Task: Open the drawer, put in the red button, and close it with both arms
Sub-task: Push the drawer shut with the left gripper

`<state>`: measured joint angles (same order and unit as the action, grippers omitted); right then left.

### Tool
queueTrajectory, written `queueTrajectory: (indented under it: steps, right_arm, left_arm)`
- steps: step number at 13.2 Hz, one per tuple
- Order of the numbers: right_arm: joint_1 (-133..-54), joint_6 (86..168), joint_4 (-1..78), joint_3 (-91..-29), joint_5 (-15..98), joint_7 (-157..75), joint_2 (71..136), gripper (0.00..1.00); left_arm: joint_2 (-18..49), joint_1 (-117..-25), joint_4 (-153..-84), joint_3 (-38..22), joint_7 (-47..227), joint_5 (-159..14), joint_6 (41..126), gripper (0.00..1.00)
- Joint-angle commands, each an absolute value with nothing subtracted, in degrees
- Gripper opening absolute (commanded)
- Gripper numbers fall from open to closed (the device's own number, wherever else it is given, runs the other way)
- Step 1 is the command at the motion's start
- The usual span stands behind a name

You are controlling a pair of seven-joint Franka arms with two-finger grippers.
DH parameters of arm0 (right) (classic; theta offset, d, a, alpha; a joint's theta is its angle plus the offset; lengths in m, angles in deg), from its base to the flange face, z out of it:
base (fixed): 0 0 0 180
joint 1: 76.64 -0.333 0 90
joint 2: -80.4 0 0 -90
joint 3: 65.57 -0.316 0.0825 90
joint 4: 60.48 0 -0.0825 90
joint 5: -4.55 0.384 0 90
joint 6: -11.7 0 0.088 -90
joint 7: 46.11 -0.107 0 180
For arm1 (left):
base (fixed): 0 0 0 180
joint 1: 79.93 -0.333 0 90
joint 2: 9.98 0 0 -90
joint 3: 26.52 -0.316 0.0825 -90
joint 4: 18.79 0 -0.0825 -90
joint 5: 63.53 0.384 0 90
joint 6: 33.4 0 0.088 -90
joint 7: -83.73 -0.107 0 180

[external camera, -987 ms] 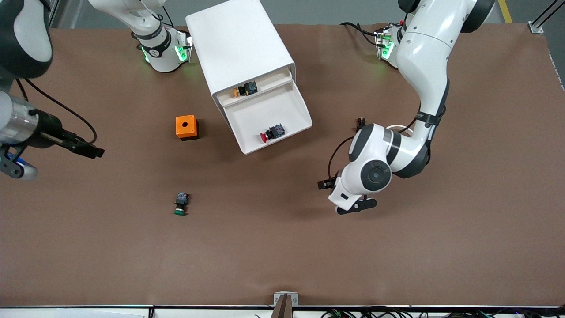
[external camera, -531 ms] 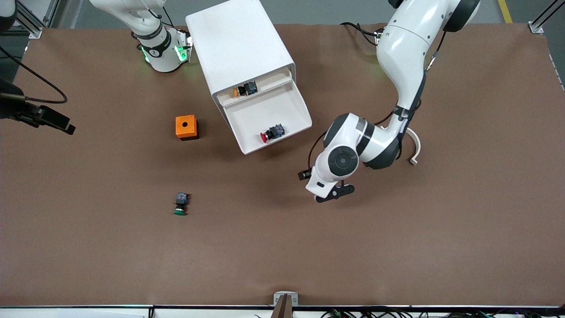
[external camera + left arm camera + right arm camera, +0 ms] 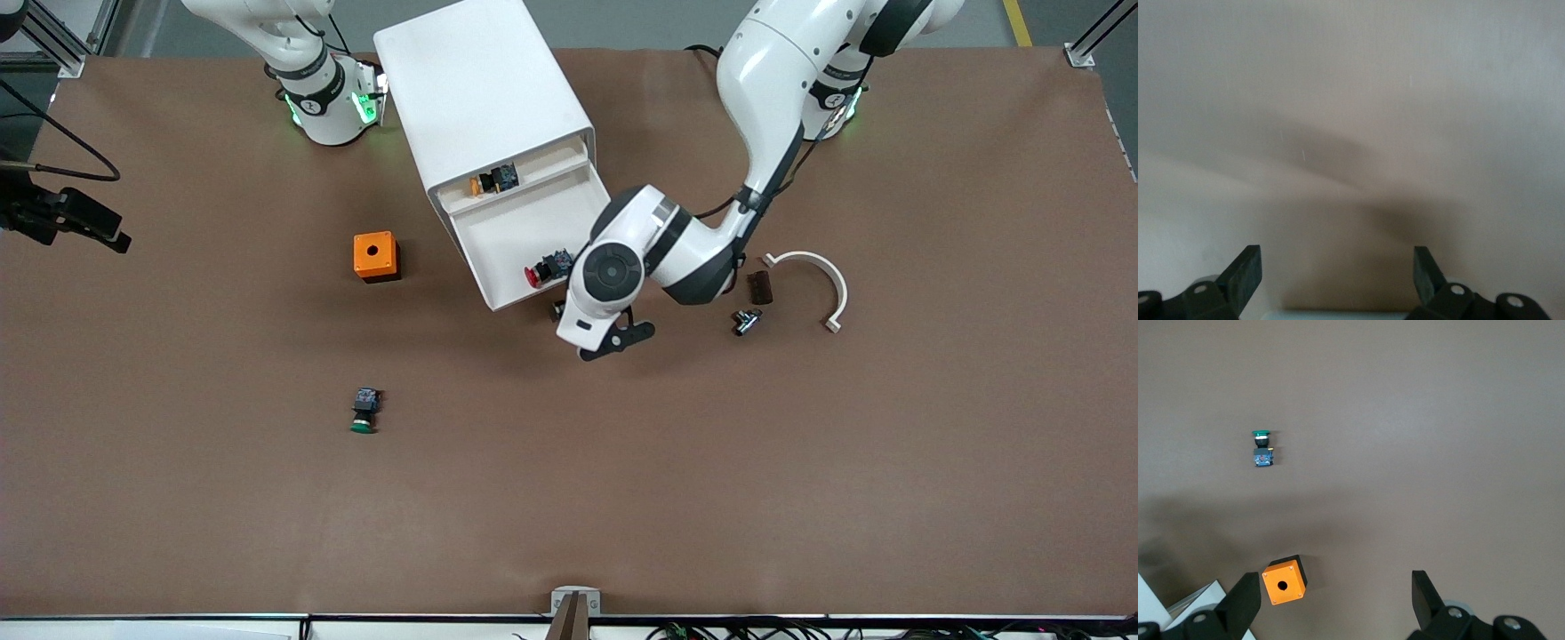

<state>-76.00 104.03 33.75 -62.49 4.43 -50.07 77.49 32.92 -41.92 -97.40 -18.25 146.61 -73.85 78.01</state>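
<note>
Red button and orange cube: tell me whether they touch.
Apart. The front view shows the red button lying in the open drawer, with bare table separating the drawer and the orange cube.

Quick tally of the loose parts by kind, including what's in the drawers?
Push buttons: 3, red, green, yellow
Orange cube: 1
White curved bracket: 1
Small dark parts beside the bracket: 2
Total: 7
</note>
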Motion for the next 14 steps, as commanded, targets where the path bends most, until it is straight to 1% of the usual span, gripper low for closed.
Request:
queueTrajectory:
  steps: [1,3,8,10,14]
  right_arm:
    - [-75.33,104.43,34.88,-63.37,2.97,-49.28,75.92,1.00]
    - [-75.24,104.51,34.88,-63.37,2.97,-48.84,74.78,1.00]
    - [-75.15,104.60,34.79,-63.28,2.97,-49.01,73.99,1.00]
    - [-75.06,104.69,34.70,-63.19,2.97,-48.57,74.25,1.00]
    - [-74.97,104.43,34.26,-63.02,2.97,-48.57,74.25,1.00]
  left_arm:
    - [30.89,-41.96,-98.24,-14.59,152.53,-73.37,74.46,1.00]
    - [30.98,-41.00,-98.24,-12.12,154.20,-73.28,72.87,1.00]
    - [30.98,-35.03,-98.24,-11.24,161.15,-73.28,72.86,1.00]
    - [30.81,-35.02,-98.24,-10.01,161.95,-73.28,72.69,1.00]
    - [30.54,-33.71,-98.33,-9.47,161.34,-72.58,72.69,1.00]
